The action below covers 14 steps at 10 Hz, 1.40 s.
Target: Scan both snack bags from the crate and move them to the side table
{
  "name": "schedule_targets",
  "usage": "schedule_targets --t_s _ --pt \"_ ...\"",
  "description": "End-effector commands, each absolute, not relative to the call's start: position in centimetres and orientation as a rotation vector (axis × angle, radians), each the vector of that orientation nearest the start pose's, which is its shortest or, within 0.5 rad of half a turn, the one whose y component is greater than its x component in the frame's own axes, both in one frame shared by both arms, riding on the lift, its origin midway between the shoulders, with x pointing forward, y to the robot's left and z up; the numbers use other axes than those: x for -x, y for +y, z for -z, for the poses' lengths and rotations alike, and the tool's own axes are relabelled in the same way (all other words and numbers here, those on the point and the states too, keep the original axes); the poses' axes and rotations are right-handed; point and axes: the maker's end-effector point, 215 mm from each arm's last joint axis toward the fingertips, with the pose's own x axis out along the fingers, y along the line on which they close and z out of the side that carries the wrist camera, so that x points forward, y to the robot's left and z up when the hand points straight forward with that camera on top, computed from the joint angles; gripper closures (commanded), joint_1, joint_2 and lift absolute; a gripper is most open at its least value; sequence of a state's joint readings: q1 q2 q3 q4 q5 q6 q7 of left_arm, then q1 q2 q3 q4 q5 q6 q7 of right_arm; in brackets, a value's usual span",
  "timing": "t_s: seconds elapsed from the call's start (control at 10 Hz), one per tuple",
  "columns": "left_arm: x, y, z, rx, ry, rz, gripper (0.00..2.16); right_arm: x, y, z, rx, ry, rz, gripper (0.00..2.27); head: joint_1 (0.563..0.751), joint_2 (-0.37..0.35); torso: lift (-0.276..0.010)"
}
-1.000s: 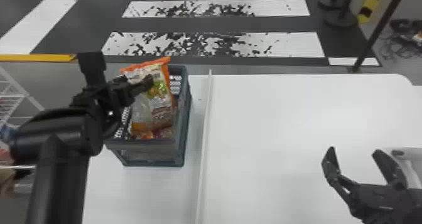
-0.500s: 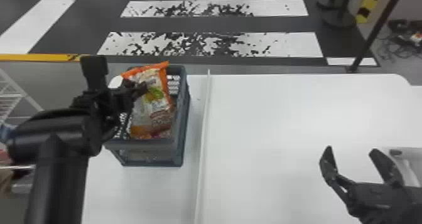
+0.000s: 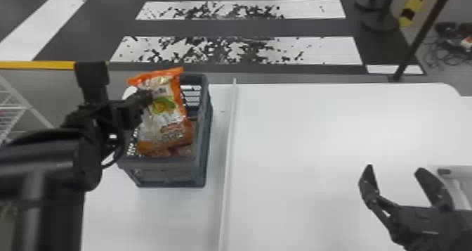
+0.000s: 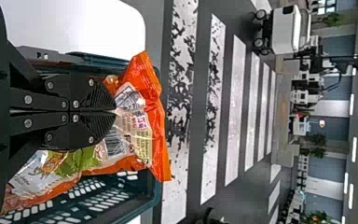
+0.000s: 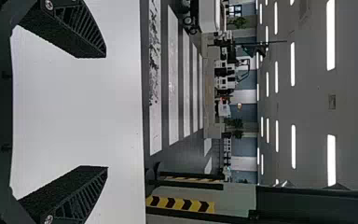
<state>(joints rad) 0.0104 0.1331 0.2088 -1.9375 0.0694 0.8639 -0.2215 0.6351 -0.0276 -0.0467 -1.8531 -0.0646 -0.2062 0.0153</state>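
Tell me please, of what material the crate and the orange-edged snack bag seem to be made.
The crate looks like rigid moulded plastic, dull blue-grey, judging by its even colour and the regular openings in its walls. The snack bag looks like thin, glossy printed film: it creases and catches bright highlights. Whether it has a foil layer, I cannot tell.

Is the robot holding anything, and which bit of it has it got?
Yes, the left hand is pinching a snack bag by its upper part, near the orange top edge. The right hand is open and holds nothing.
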Motion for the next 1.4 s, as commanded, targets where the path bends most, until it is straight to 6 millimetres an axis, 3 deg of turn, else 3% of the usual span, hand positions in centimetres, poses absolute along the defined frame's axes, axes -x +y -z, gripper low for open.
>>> schedule_targets --t_s 0.0,0.5,0.7,1.0,1.3 --pt "-54.0 32.8 35.4 0.043 0.438 0.031 2.14 -37.8 -25.8 43.5 -0.015 0.145 0.027 0.07 0.695 0.089 -0.075" --pt "-51.3 31.0 27.0 0.097 0.321 0.030 2.14 -37.8 -25.8 43.4 -0.014 0.142 0.028 0.07 0.695 0.076 -0.075" --pt "-50.6 29.1 24.5 0.140 0.284 0.056 2.14 -37.8 -25.8 43.3 -0.015 0.140 0.029 0.07 0.695 0.064 -0.075" --pt "-50.6 25.8 23.0 0.213 0.253 0.098 2.14 -37.6 -25.9 43.2 -0.016 0.138 0.030 0.07 0.695 0.029 -0.075" --pt "-51.4 17.8 24.3 0.236 0.293 0.225 2.14 -37.4 -26.0 43.0 -0.016 0.131 0.032 0.07 0.695 -0.026 -0.075"
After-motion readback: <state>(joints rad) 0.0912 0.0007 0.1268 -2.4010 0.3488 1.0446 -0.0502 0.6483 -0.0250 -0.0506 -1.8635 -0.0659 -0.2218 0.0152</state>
